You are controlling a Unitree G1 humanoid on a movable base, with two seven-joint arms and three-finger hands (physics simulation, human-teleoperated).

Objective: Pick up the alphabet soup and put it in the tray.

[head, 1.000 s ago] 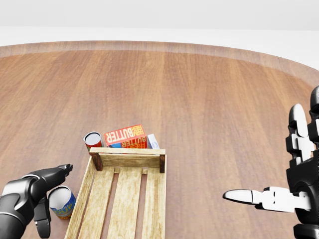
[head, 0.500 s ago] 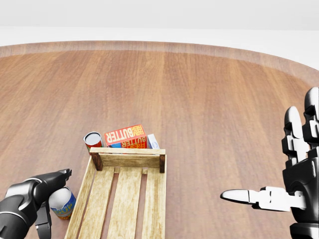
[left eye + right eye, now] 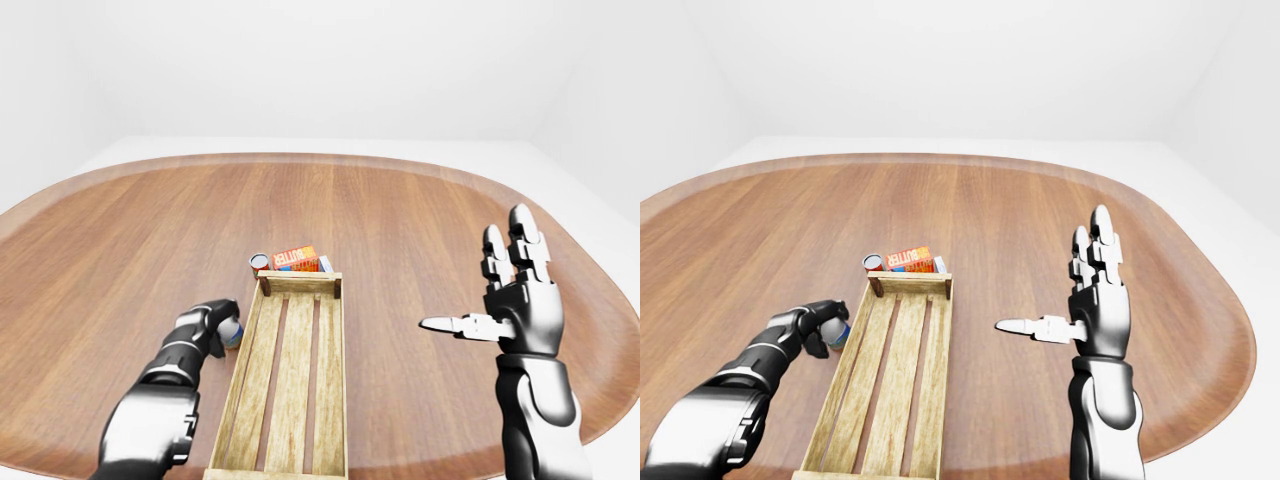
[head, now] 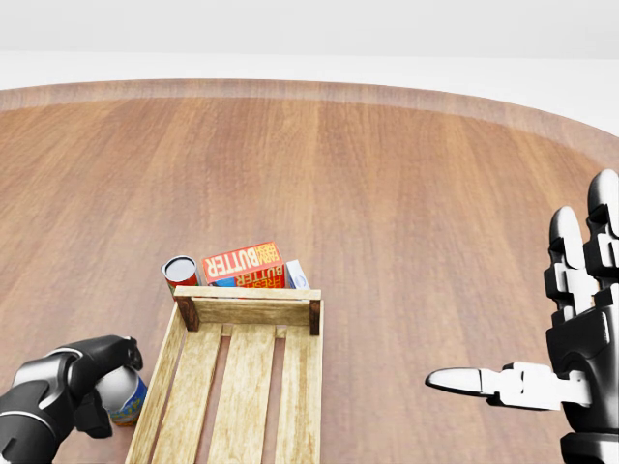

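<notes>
The alphabet soup can (image 4: 124, 394), white and blue with a yellow band, stands on the table just left of the wooden slatted tray (image 4: 248, 311), at the lower left of the head view. My left hand (image 4: 97, 385) is curled round the can, with the fingers over its top and side. The can also shows in the right-eye view (image 3: 838, 331), partly hidden by the fingers. My right hand (image 4: 527, 314) is open and empty at the right, fingers up and thumb pointing left, well clear of the tray.
A red can (image 4: 179, 272), a red butter box (image 4: 244, 263) and a small pale carton (image 4: 296, 275) stand against the tray's far end wall. The round wooden table (image 4: 387, 174) spreads wide around them.
My left hand has closed: its fingers were spread beside the can and now wrap round it. The can has not moved. My right hand has barely moved.
</notes>
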